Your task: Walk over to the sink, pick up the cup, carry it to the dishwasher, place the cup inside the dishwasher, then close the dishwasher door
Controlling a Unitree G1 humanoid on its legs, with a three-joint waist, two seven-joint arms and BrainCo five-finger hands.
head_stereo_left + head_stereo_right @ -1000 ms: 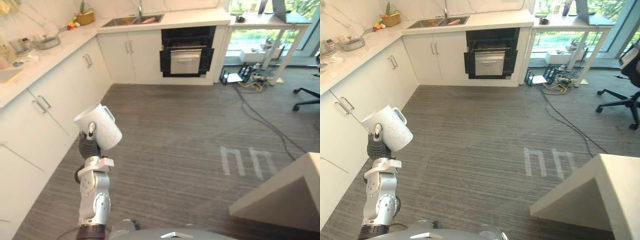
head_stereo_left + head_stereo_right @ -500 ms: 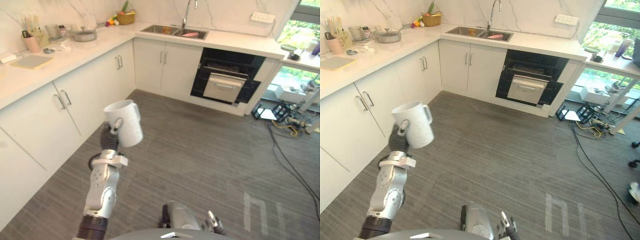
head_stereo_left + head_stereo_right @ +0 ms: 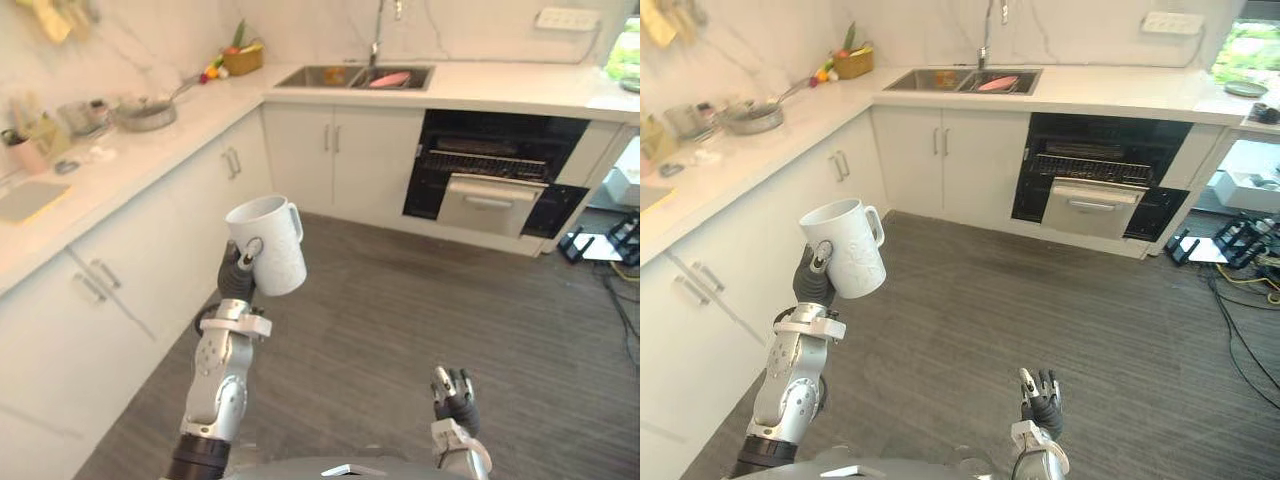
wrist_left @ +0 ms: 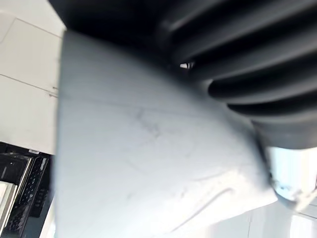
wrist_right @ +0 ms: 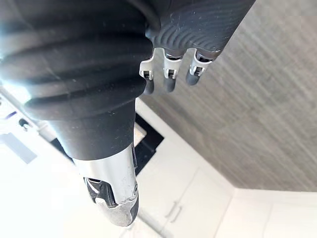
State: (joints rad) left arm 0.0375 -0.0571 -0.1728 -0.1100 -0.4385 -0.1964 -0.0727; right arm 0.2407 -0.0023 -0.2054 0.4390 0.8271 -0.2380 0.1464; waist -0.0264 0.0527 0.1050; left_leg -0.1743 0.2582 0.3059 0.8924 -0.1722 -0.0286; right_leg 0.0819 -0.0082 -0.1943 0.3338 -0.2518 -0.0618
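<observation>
My left hand (image 3: pixel 237 281) is raised in front of me, shut on a white cup (image 3: pixel 267 245) with a handle, held tilted with its mouth up and to the left. The cup's white wall (image 4: pixel 148 148) lies close against the hand's dark cover (image 4: pixel 233 54) in the left wrist view. Low in the eye views, my right hand (image 3: pixel 1041 397) is up with relaxed fingers (image 5: pixel 168 77) and holds nothing. The dishwasher (image 3: pixel 1095 180) stands open and dark under the far counter, a rack and a silver panel showing. The sink (image 3: pixel 352 77) is to its left, with a pink item in it.
White cabinets (image 3: pixel 150 240) run along the left under a counter with a pan (image 3: pixel 142 113), a fruit basket (image 3: pixel 243 58) and a cutting board (image 3: pixel 25 200). Grey striped floor (image 3: pixel 420 290) lies between me and the dishwasher. Cables and a black stand (image 3: pixel 1240 245) sit at the right.
The camera has swung, so the dishwasher and sink sit nearer and further right. My right hand has risen into view at the bottom. The cup stays in my left hand.
</observation>
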